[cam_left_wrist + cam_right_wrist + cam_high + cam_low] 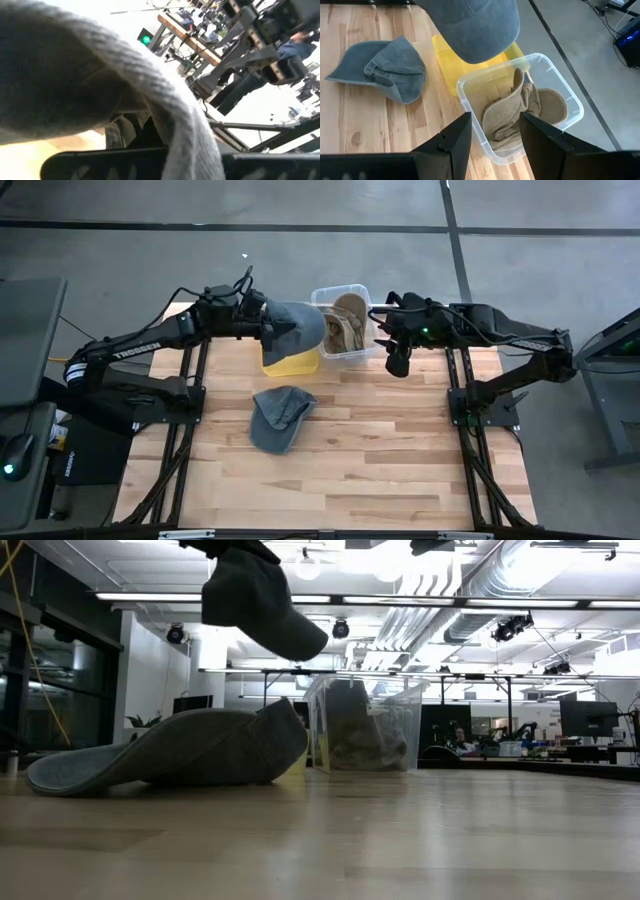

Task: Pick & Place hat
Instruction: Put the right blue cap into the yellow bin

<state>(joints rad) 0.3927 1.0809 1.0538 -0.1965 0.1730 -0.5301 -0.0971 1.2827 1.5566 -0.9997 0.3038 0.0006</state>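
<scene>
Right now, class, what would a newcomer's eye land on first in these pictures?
Probably the grey cap held in the air by the left gripper above the yellow bin. Next, a second grey cap lying on the wooden table, and the clear bin holding a tan hat below the open right gripper.

Wooden plank desk (400, 470) carrying three things. Lying flat near the middle: grey-blue denim cap (279, 416), crumpled, apart from the bins. Sitting at the far edge: yellow bin (290, 362), with a clear plastic bin (345, 352) standing just beside it. Clear plastic bin holding a tan hat (512, 116). Showing bare light boards everywhere on the near half of the desk.
</scene>
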